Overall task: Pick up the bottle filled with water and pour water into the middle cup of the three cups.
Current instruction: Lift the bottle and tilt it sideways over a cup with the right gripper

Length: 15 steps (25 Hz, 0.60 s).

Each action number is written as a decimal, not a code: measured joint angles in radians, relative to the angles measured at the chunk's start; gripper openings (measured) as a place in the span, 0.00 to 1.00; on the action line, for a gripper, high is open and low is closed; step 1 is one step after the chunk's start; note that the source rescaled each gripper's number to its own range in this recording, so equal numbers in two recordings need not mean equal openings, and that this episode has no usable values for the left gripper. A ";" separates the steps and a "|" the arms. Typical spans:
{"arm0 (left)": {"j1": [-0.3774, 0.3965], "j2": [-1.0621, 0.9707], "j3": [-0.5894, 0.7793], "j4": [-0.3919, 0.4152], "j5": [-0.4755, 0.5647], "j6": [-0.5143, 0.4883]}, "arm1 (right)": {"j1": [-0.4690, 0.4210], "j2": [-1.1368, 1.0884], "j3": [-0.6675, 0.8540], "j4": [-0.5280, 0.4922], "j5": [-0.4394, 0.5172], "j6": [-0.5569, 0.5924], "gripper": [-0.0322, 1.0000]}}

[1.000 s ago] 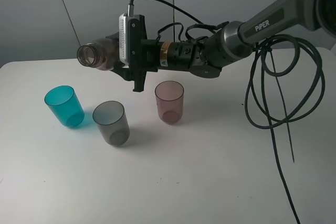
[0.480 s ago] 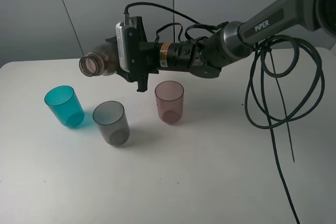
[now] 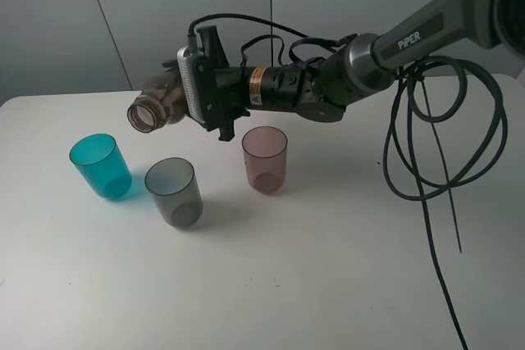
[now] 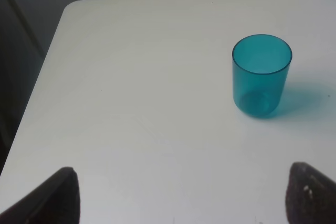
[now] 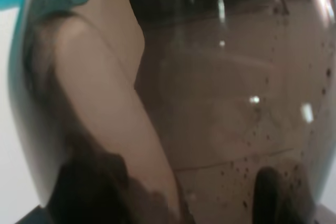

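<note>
One bottle (image 3: 157,106), clamped in the right fingers (image 3: 168,79), lies near-horizontal, mouth above the middle cup (image 3: 174,192) and offset slightly toward the teal cup (image 3: 100,165); left fingers (image 4: 58,198) spread, empty.

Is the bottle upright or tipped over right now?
Tipped. The bottle lies nearly level in the right gripper, with its uncapped mouth angled slightly down.

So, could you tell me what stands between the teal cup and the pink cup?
The smoky grey middle cup, upright and apart from both the teal cup and pink cup, seen in the exterior high view.
</note>
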 joint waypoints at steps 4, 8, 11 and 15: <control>0.000 0.000 0.000 0.000 0.000 0.000 | 0.000 0.000 0.000 0.000 0.000 -0.044 0.06; 0.000 0.000 0.000 0.000 0.000 0.000 | 0.000 0.000 0.000 0.000 0.000 -0.092 0.06; 0.000 0.000 0.000 0.000 0.000 0.000 | 0.000 0.000 0.000 0.000 0.000 -0.131 0.06; 0.000 0.000 0.000 0.000 0.000 0.000 | 0.000 0.000 0.000 0.000 0.000 -0.144 0.06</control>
